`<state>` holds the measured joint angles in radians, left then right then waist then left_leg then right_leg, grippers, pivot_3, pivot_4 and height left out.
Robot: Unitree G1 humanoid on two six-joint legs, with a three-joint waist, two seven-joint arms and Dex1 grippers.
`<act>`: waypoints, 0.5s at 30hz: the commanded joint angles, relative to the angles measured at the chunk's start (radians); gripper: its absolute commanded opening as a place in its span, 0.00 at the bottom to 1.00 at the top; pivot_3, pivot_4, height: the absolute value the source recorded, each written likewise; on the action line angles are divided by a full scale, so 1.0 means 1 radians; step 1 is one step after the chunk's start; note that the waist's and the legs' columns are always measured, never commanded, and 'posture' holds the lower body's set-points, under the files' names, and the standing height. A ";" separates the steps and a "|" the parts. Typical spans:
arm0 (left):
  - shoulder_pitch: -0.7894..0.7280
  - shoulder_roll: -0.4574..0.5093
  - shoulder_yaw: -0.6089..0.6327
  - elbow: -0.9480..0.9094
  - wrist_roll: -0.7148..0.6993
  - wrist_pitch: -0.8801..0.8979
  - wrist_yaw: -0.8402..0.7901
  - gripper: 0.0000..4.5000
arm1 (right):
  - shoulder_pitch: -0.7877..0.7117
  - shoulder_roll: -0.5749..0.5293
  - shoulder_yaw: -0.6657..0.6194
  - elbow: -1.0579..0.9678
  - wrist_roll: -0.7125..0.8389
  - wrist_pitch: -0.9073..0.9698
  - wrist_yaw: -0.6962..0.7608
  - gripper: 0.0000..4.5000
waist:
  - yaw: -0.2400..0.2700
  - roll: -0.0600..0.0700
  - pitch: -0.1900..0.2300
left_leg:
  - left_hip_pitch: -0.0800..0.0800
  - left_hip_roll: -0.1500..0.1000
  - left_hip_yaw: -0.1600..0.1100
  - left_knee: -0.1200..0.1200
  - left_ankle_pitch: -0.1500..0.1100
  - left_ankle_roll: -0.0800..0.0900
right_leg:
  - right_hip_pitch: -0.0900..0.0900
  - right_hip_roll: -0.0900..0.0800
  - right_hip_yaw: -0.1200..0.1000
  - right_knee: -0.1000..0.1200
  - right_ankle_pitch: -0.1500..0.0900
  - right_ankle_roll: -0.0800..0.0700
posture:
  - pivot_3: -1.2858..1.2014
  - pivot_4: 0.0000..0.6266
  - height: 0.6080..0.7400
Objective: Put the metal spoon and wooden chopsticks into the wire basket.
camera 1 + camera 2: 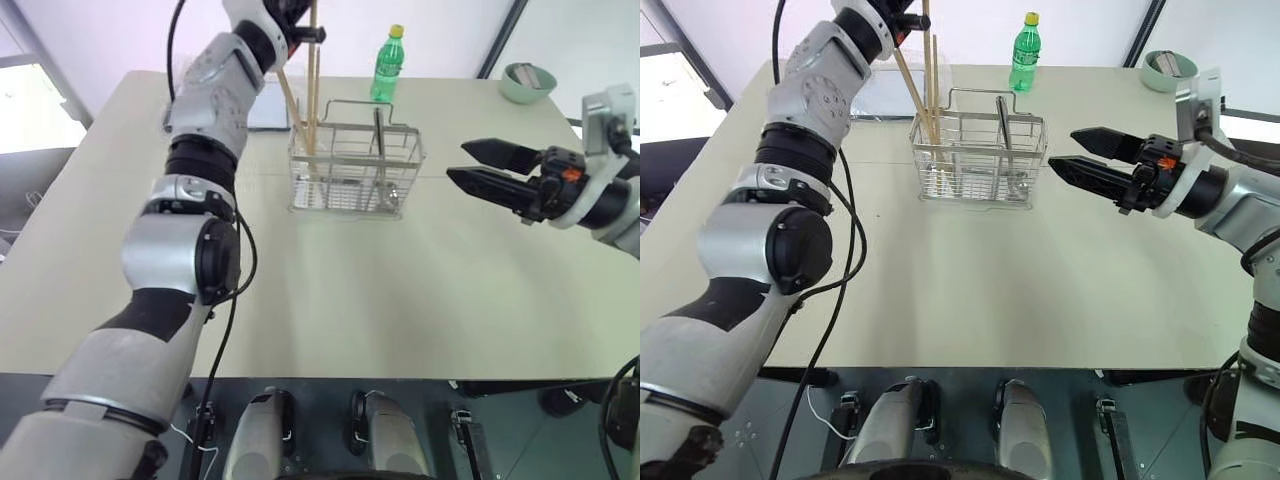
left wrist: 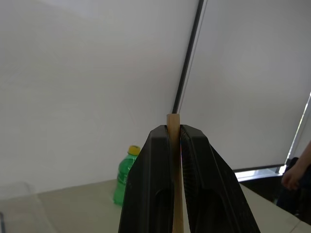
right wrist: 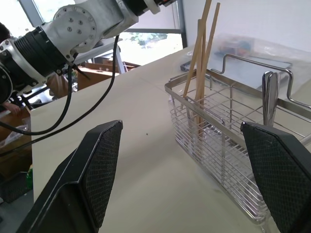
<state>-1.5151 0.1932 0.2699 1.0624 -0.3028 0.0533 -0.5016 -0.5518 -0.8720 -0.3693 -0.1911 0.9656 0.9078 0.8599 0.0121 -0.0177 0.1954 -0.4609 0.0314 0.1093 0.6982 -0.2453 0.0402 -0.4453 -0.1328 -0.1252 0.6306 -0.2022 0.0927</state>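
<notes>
Bare table (image 1: pixel 400 310) lies below the right gripper (image 1: pixel 1065 150), whose jaws stand wide apart, well in from the edges. Just beside its fingertips stands the wire basket (image 1: pixel 980 160), holding the metal spoon (image 1: pixel 1004 125) upright (mid-compartment). Above its far end, the left gripper (image 2: pixel 174 133) pinches one of the wooden chopsticks (image 1: pixel 928 60).

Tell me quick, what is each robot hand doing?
Left gripper: shut on a chopstick, above the basket.
Right gripper: open, holding nothing.
</notes>
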 commanded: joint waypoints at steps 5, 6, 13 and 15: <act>0.129 -0.052 -0.048 -0.146 0.012 0.027 -0.014 0.02 | -0.002 -0.001 -0.030 -0.022 0.013 -0.023 -0.002 0.89 | 0.003 0.000 0.000 | 0.000 0.000 -0.001 0.001 0.000 0.000 | 0.001 0.000 0.000 0.000 0.000 0.000 | 0.52 0.24 0.75; 0.146 -0.060 -0.048 -0.171 0.005 0.042 -0.015 0.10 | -0.005 0.000 -0.027 -0.017 0.010 -0.026 -0.002 0.89 | 0.003 0.000 0.000 | 0.000 0.000 -0.001 0.001 0.000 0.001 | 0.001 -0.001 0.000 0.000 0.000 0.000 | 0.52 0.24 0.75; 0.188 -0.038 -0.035 -0.323 -0.022 0.131 0.014 0.84 | -0.041 0.010 0.001 0.043 -0.022 -0.058 0.006 0.89 | -0.001 0.000 0.000 | 0.000 0.000 -0.001 0.001 0.000 0.001 | 0.001 0.000 0.000 0.000 0.000 0.000 | 0.52 0.24 0.75; 0.180 -0.011 -0.032 -0.322 -0.013 0.127 0.021 0.99 | -0.060 0.014 0.012 0.068 -0.033 -0.066 0.010 0.89 | -0.002 0.000 0.000 | 0.000 0.000 -0.001 0.001 0.000 0.000 | 0.000 0.000 0.000 0.000 0.000 0.000 | 0.52 0.24 0.75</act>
<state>-1.2993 0.1563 0.2202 0.7862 -0.3057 0.1886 -0.4875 -0.5813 -0.8569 -0.3436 -0.1288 0.9382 0.8656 0.8632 0.0105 -0.0176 0.1953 -0.4606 0.0315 0.1086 0.6986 -0.2454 0.0404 -0.4448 -0.1327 -0.1252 0.6309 -0.2022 0.0926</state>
